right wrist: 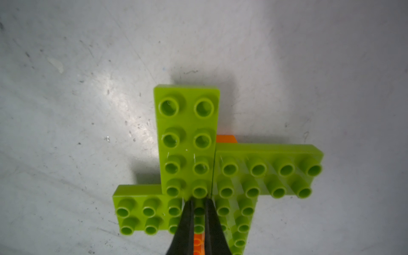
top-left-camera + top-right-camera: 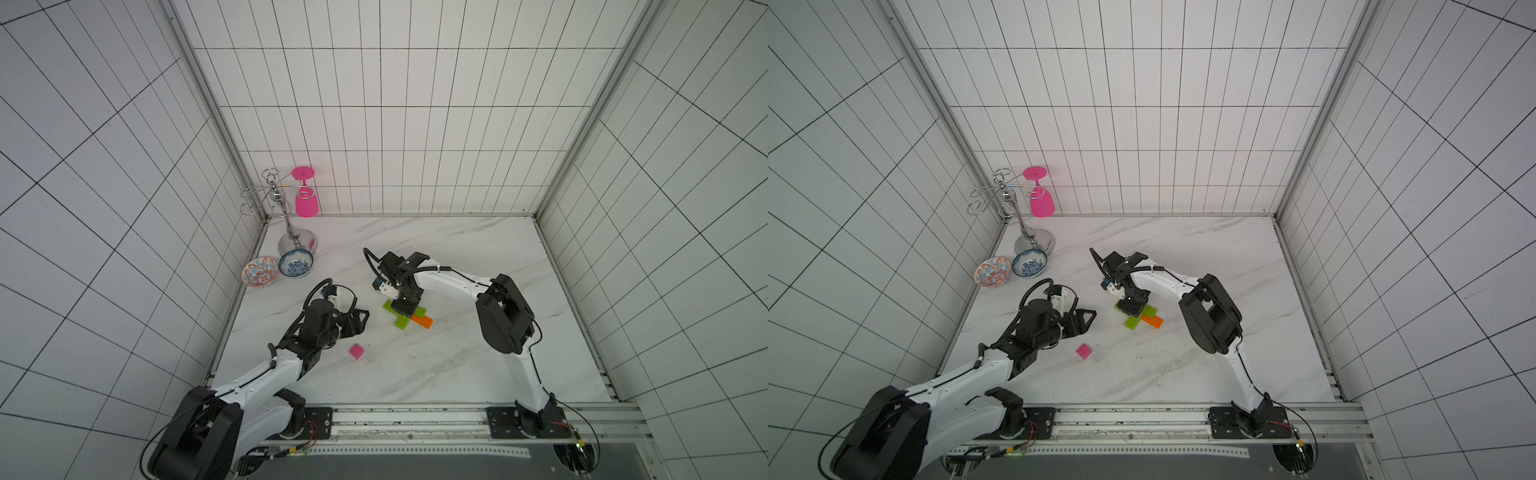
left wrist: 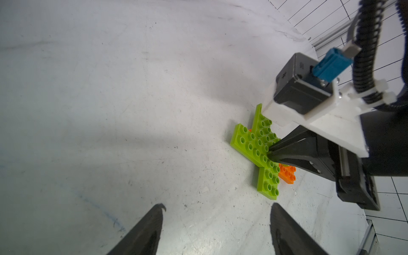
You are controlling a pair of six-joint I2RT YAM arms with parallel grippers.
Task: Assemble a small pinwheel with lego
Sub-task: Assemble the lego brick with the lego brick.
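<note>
Nearest my base, the pink square brick (image 2: 356, 351) lies loose, studs up, on the marble table (image 2: 457, 365), apart from everything else. Just beyond it and to its left my left pincer (image 2: 365, 320) hangs above the table, its two fingers spread wide with nothing between them. In its wrist view only bare tabletop shows in that gap (image 3: 218, 206). Farther on, near the middle of the table, sits the pinwheel (image 2: 401, 323) – four lime-green bricks (image 1: 187, 143) lying flat, edge to edge, in an offset cross, with the orange bar (image 2: 423, 321) under them, one end sticking out on my right side. An orange corner also peeks out between two of the green arms (image 1: 225, 139). My right pincer (image 1: 198, 202) points straight down at the centre of that cross, fingers pressed almost together, their tips among the studs where the four bricks meet. It grips no brick that I can see. The cross has no pink piece on it. Beyond that, by the left wall, two patterned bowls stand side by side, an orange-red bowl (image 2: 259, 272) and a blue bowl (image 2: 296, 264), and behind them in the far left corner a chrome rack (image 2: 297, 241) holds a pink goblet (image 2: 306, 201) hanging upside down
</note>
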